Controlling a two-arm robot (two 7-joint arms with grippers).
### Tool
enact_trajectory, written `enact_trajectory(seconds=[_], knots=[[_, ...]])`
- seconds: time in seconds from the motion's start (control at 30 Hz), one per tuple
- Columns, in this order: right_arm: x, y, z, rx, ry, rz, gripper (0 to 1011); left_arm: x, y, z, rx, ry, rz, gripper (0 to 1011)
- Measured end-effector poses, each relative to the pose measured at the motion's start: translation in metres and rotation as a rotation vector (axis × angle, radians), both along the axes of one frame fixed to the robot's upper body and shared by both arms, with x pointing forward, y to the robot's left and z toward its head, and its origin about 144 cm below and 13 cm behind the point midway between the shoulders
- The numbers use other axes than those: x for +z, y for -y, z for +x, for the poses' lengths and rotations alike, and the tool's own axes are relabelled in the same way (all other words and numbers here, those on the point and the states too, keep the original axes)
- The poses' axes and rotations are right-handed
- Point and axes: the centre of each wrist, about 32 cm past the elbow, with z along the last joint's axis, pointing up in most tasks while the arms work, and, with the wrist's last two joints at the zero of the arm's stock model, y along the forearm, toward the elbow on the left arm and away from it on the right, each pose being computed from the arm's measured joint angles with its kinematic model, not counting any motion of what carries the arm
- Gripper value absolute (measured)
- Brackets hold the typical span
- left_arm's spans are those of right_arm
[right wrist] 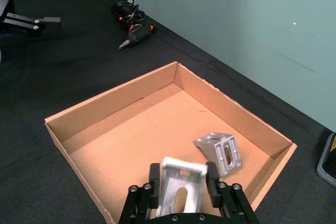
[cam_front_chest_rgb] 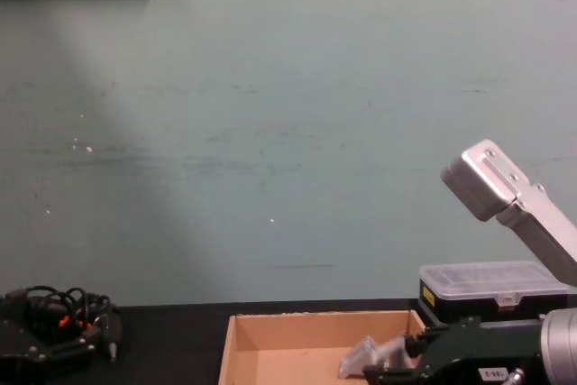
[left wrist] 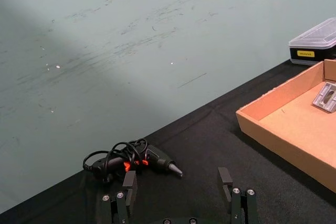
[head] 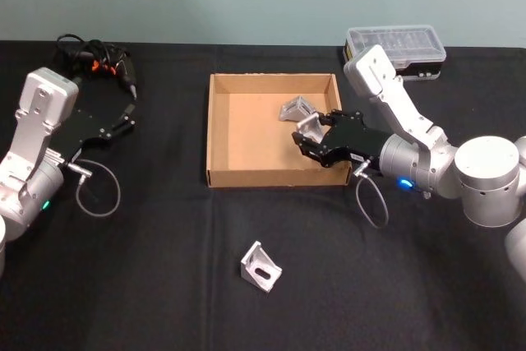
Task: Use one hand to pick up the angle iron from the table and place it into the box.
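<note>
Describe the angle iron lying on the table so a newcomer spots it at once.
On the black table, find the tan cardboard box at centre. The angle iron lies in front of the box's near wall, on the robot's side. It alone sits outside the box: a second bracket lies inside, a third bracket is clamped in the right end effector above the box.

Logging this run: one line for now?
right gripper: grips angle iron over cardboard box; second angle iron: in box; third angle iron: on table; left gripper: open, parked left

The left claw (left wrist: 177, 178) is hovering spread over the black bench (left wrist: 210, 135), a corded hot glue gun lying ahead, an angle iron (left wrist: 326, 97) sitting inside the box (left wrist: 273, 129)
</note>
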Motion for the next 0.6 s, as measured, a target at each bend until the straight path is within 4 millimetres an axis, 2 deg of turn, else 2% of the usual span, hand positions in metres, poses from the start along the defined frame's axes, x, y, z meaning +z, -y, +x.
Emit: enact_trajectory(seconds=[0.07,0.13,0.17,0.27,0.4,0.6], knots=[[-0.0002,0.0000,0.0000,0.000,-0.001,-0.001,606,0.0000,0.0000,0.0000,0.000,0.000,0.000,1000],[-0.0004,0.0000,-0.0001,0.000,-0.001,-0.002,644,0.0000,0.0000,0.0000,0.000,0.000,0.000,1000],[-0.0005,-0.0001,-0.0002,-0.001,-0.001,-0.002,705,0.0000,0.0000,0.0000,0.000,0.000,0.000,1000],[-0.0005,-0.0001,-0.0003,0.000,0.000,-0.004,760,0.0000,0.0000,0.0000,0.000,0.000,0.000,1000],[0.0001,0.0000,-0.0006,-0.001,0.004,-0.004,900,0.0000,0.0000,0.0000,0.000,0.000,0.000,1000],[0.0006,0.0005,-0.0015,-0.006,0.013,-0.001,1003,0.0000,0.0000,0.0000,0.000,0.000,0.000,1000]])
